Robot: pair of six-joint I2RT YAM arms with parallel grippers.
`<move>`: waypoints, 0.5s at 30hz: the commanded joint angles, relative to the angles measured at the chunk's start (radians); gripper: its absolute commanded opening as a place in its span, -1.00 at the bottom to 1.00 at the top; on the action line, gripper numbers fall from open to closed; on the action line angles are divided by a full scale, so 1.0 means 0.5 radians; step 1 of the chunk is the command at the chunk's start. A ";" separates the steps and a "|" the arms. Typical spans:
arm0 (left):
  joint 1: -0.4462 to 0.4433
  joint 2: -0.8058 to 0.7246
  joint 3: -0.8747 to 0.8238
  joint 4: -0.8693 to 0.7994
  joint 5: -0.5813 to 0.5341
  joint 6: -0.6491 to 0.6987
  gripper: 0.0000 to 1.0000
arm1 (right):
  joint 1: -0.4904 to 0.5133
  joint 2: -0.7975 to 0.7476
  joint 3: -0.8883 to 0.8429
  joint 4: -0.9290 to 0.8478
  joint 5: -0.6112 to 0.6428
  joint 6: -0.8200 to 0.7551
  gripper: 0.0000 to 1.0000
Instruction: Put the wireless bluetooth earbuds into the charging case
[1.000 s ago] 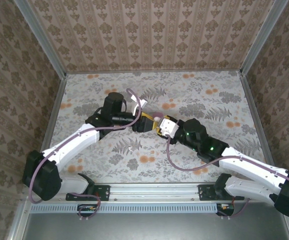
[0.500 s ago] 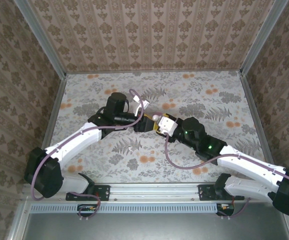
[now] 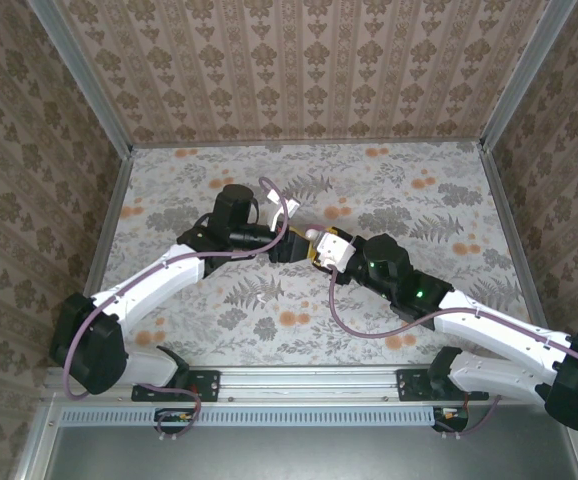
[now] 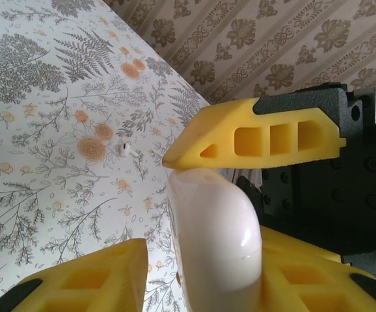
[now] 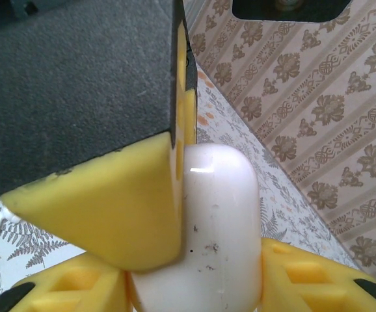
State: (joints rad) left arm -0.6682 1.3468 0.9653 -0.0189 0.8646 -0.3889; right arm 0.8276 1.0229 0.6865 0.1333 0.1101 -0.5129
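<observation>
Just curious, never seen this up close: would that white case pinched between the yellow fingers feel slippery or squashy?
Probably slippery: the charging case shows a glossy, highlight-catching shell. Likely stiff, as it looks undented under the yellow pads. Its curved end suggests it might rock if set down.

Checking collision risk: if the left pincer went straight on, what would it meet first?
The white charging case, standing between the fingers of the left pincer; just behind it, likely the right pincer.
</observation>
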 commanded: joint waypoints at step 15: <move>-0.016 0.037 0.070 0.038 0.006 -0.029 -0.31 | 0.010 -0.088 0.023 0.139 0.001 0.011 -0.18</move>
State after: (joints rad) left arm -0.6746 1.3476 0.9718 -0.0032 0.8692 -0.4000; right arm 0.8276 1.0145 0.6865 0.1356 0.1204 -0.5133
